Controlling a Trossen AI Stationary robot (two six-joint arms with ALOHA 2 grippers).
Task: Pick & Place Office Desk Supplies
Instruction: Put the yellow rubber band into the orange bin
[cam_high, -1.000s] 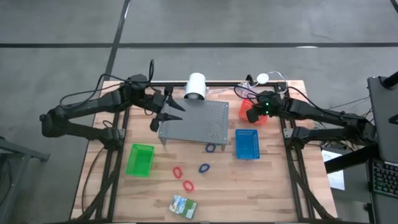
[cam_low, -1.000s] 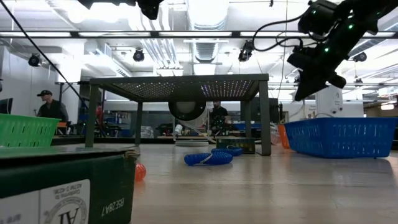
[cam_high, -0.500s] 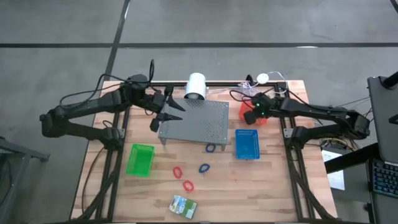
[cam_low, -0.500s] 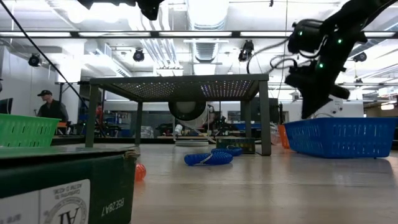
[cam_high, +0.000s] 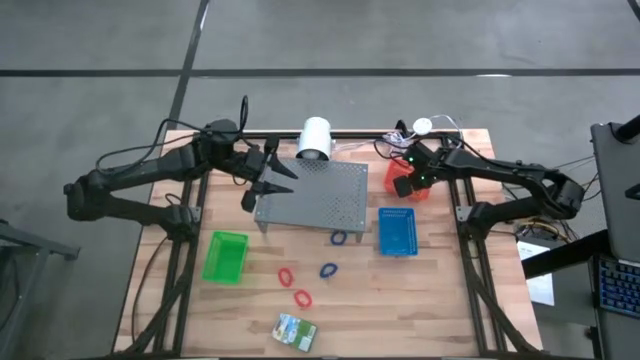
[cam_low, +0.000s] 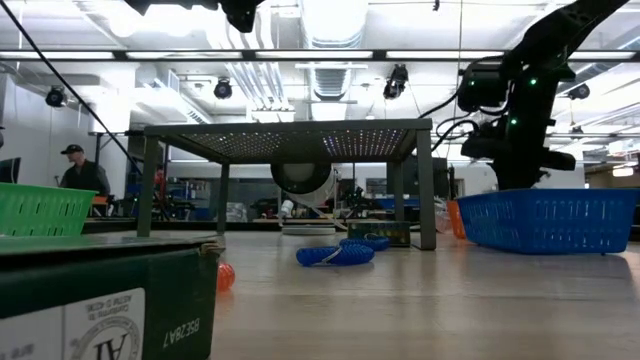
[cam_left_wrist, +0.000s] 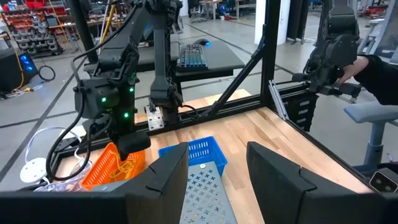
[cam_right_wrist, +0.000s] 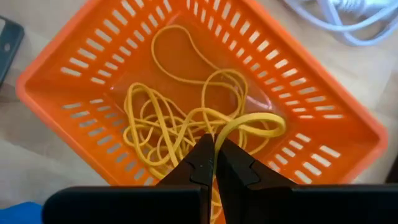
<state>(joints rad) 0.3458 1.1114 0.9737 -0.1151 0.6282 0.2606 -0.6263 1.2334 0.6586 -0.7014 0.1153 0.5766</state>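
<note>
My right gripper (cam_high: 403, 184) points down into the red-orange basket (cam_high: 416, 189) at the table's far right, shut on a thin yellow rubber band (cam_right_wrist: 249, 121). A tangle of more rubber bands (cam_right_wrist: 168, 127) lies on the basket floor. My left gripper (cam_high: 266, 182) hovers open over the grey stand's left end (cam_high: 270, 205), touching nothing. Two red bands (cam_high: 286, 275) (cam_high: 302, 297), two blue bands (cam_high: 338, 238) (cam_high: 328, 270) and the green-and-yellow crayon box (cam_high: 296, 329) lie flat on the near half of the table. My right gripper (cam_right_wrist: 214, 149) pinches one thin yellow rubber band between its two shut fingertips, coming from above and pointing down into the basket. The band's loop (cam_right_wrist: 267, 124) curves out from the fingertips over the basket floor, slack. I cannot tell whether it is lifted clear.
The grey perforated stand (cam_high: 315, 195) occupies the table's middle, with a white lamp (cam_high: 315, 138) behind it. The blue basket (cam_high: 398, 232) sits just near of the red-orange one, and the green basket (cam_high: 225, 256) is at the near left. White cables (cam_right_wrist: 348, 18) lie beside the red-orange basket.
My right gripper has gone down into the red-orange basket. The left arm and the loose supplies have stayed where they were.
</note>
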